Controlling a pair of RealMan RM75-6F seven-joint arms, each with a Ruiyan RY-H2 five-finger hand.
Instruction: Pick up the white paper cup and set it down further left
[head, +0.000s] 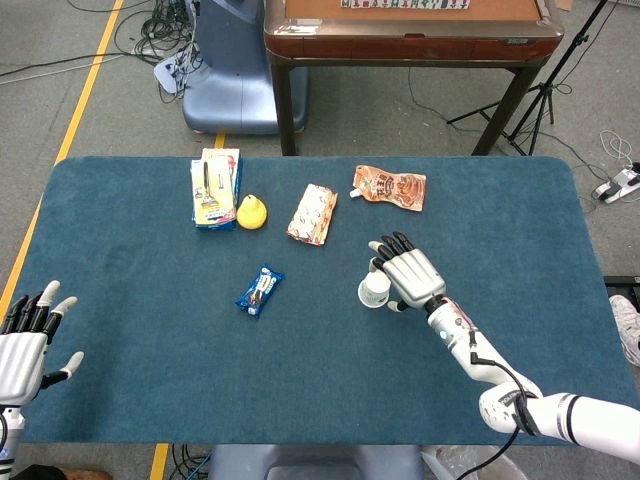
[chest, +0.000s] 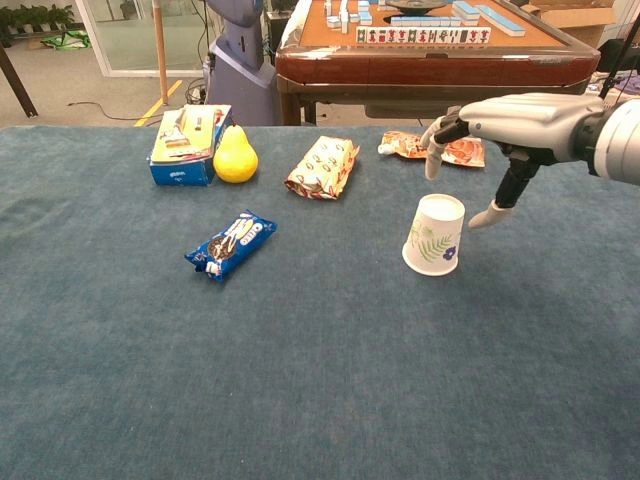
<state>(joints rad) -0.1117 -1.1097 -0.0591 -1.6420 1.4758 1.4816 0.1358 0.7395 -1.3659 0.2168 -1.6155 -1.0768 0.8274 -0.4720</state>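
Note:
The white paper cup (chest: 435, 234) with a leaf print stands upside down on the blue table (chest: 300, 380), right of centre; the head view shows the cup (head: 374, 291) partly under my right hand. My right hand (chest: 505, 120) hovers just above and to the right of the cup, fingers spread and pointing left, thumb hanging down beside the cup's right side. It holds nothing. In the head view the right hand (head: 408, 273) overlaps the cup's right edge. My left hand (head: 25, 345) hovers open over the table's near left corner, far from the cup.
Left of the cup lies a blue cookie packet (chest: 231, 243). Further back are a yellow pear (chest: 235, 156), a blue box (chest: 186, 145), a cream snack bag (chest: 322, 166) and an orange pouch (chest: 433, 148). A mahjong table (chest: 430, 45) stands behind.

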